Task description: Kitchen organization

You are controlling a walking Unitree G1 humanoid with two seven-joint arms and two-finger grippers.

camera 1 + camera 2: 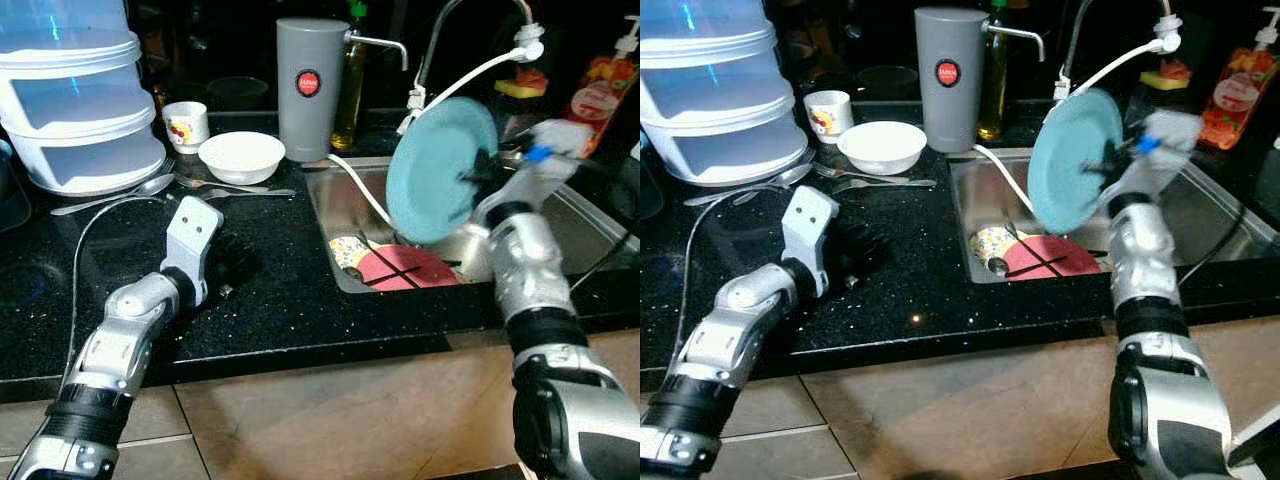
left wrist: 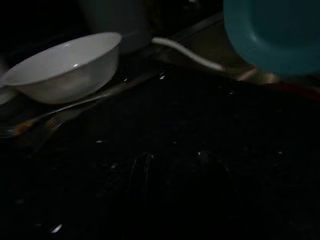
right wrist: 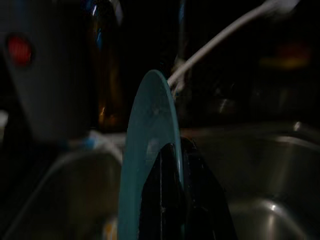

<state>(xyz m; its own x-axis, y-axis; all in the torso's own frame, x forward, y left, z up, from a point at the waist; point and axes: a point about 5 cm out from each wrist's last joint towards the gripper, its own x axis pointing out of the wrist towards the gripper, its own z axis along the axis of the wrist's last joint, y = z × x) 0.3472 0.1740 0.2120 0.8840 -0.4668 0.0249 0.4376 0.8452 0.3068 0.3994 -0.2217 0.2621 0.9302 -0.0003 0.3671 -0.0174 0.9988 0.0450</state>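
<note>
- Teal plate: held on edge above the sink, tilted, rim pinched between the fingers of the right tool; the right wrist view shows one black finger on each face of the plate.
- The edge grip is judged to suit setting the plate down into the basin.
- In the basin are seen one red plate and one patterned dish, partly hidden; a white hose is draped into it.
- The left tool is held low over the black desk, idle; whether it is spread cannot be told.
- On the desk are counted: one white bowl, one mug, one grey jug, one spoon, three forks, and stacked clear tubs, three tiers seen.
</note>
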